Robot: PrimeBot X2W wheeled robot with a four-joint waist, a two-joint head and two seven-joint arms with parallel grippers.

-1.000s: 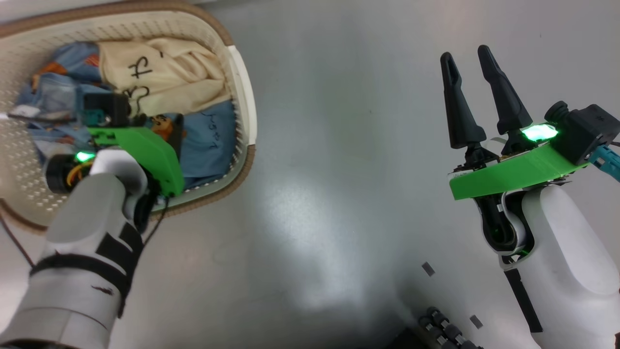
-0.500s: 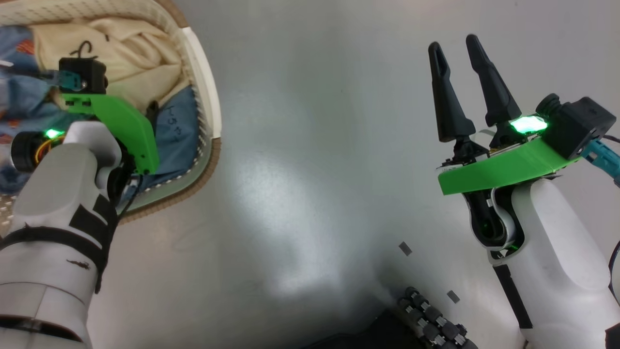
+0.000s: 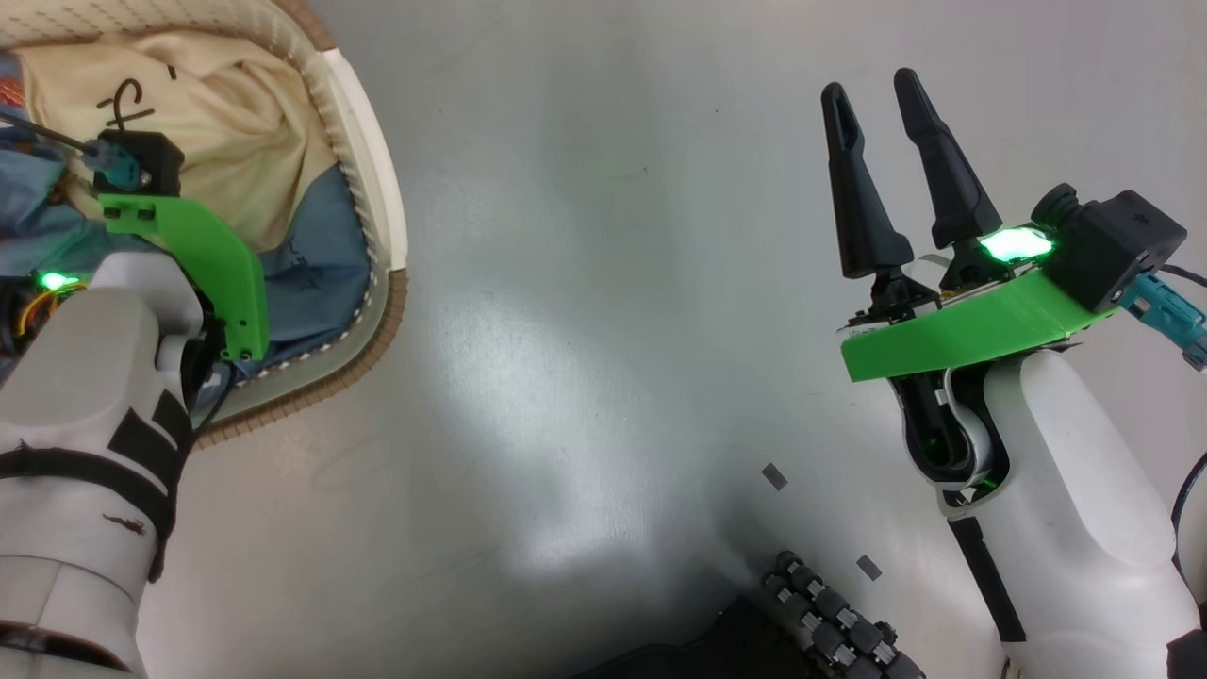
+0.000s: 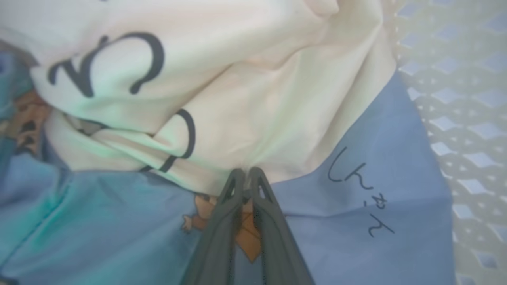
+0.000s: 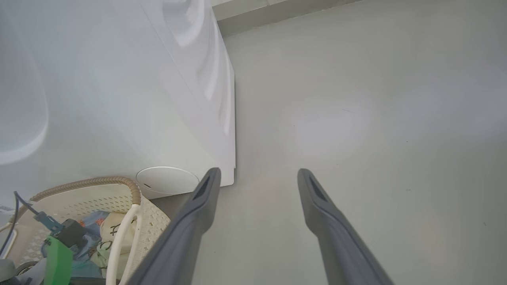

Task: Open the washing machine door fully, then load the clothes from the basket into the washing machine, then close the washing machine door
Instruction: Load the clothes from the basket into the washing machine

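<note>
Your left gripper (image 4: 246, 174) is closed, its tips pinching a fold where the cream cloth (image 4: 245, 79) meets the blue cloth (image 4: 356, 221), at the centre of the left wrist view. Your right gripper (image 3: 868, 83) stands open over the floor (image 3: 585, 330), at the right of the head view, holding nothing. The clothes (image 3: 236, 123) lie in the basket (image 3: 388, 311) at the upper left of the head view. The washer (image 5: 119, 99) is at the upper left of the right wrist view.

Hazards:
- The pinch is small and may slip on lifting.
- The pinch sits on the border of two garments, so you may take both or only one.
- Trailing cloth may snag the basket wall and tip it.

The cloths are thin, soft and creased. The basket is rigid plastic with lattice walls, a woven-look brown rim and a smooth white handle. The floor is glossy grey.
</note>
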